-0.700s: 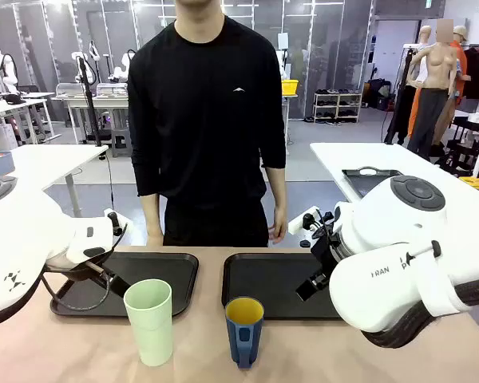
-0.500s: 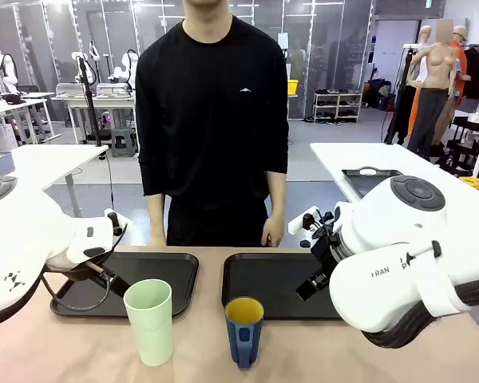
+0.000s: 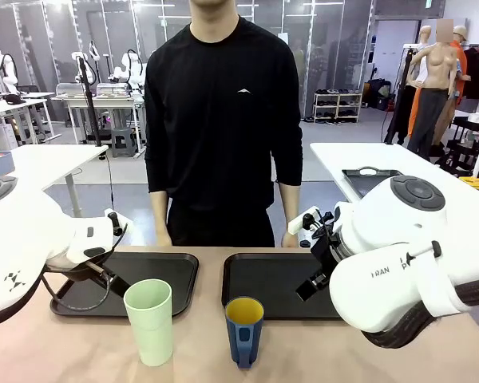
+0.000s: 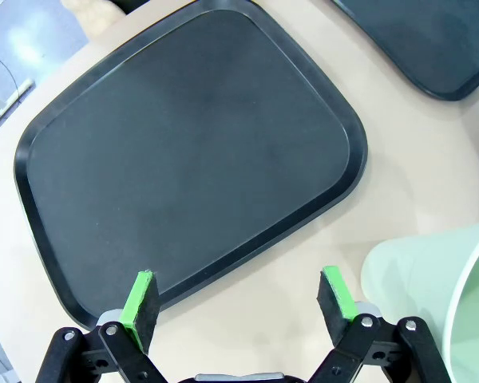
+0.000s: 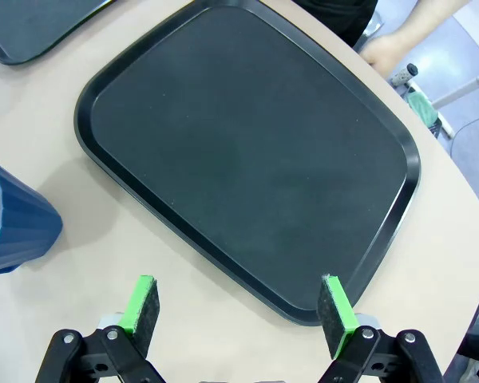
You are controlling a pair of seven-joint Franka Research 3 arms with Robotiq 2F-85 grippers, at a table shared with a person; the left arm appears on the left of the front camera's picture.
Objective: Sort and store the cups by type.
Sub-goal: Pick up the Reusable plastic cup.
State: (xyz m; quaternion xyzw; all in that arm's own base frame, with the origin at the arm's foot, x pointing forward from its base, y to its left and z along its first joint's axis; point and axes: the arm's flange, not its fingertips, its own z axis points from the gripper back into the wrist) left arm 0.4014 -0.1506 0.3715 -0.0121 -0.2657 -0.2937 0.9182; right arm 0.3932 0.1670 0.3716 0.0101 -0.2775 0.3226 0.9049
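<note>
Stepping right at the far side, only the person [image 3: 223, 120] moved; tumbler [image 3: 149, 321] and mug [image 3: 243, 330] wait unsorted, left gripper [image 4: 238, 299] and right gripper [image 5: 238, 303] wide, empty.

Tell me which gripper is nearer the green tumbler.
Left. The left gripper hangs beside the green tumbler; the right gripper is past the blue mug, by a tray.

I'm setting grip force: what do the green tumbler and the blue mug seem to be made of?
Green tumbler: probably plastic with a matte finish; it has a thin rim, an even pale colour and no glaze shine. Blue mug: ribbed dark blue wall, yellow inside, dull sheen; likely plastic too, though matte ceramic can't be ruled out.
</note>
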